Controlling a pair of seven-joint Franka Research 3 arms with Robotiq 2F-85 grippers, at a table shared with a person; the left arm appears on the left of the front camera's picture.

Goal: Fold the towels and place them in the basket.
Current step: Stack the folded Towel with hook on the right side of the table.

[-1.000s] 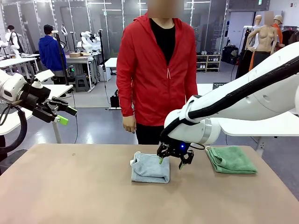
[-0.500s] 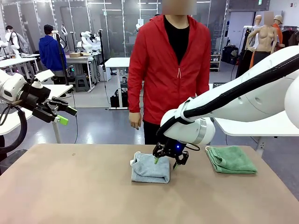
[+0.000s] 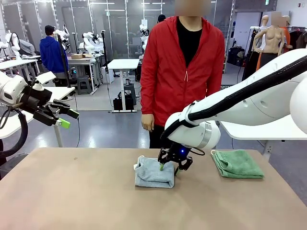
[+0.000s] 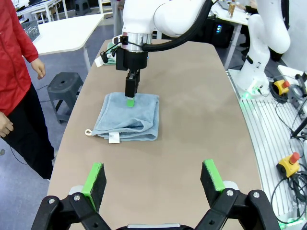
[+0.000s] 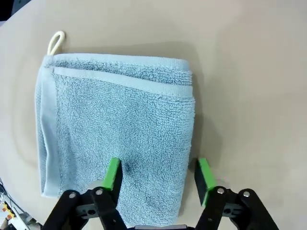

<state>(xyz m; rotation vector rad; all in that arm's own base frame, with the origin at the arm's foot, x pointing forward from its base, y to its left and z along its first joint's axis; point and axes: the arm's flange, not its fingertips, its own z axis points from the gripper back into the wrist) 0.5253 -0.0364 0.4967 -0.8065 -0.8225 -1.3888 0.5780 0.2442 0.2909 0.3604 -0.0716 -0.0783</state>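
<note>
Near the middle of the tan table [image 3: 72,191], you have the folded grey-blue terry towel [image 3: 153,172], a thick, roughly square bundle with stitched hems stacked along one edge, a small white tag [image 4: 113,138] at a corner and a pale hanging loop [image 5: 56,42] poking out beside it. Your right gripper [image 3: 169,166] stands down on the towel's edge nearest the green one: from the right wrist camera, one green pad presses into the pile while the other sits just off the edge over bare table, so the jaws straddle that edge, part way spread, and you cannot tell whether they have cloth pinched yet. To the right, well apart from the first, lies the folded mint green terry towel [image 3: 236,164], flat near the table's far right corner with nothing touching it. Your left gripper [image 3: 64,119] hangs out past the table's left side, clear above the surface, its fingers spread wide with nothing between them; the left wrist camera shows both green pads [image 4: 95,178] far apart and looks along the table at the blue towel. The tabletop is a plain matte brown sheet with rounded corners. A person in a red zipped jacket [image 3: 184,72] over black stands at the far side, one hand [image 3: 147,122] hanging loose. Behind them the room is an open lab with a grey floor, white tables [image 3: 122,63] and a glass-partition wall.
</note>
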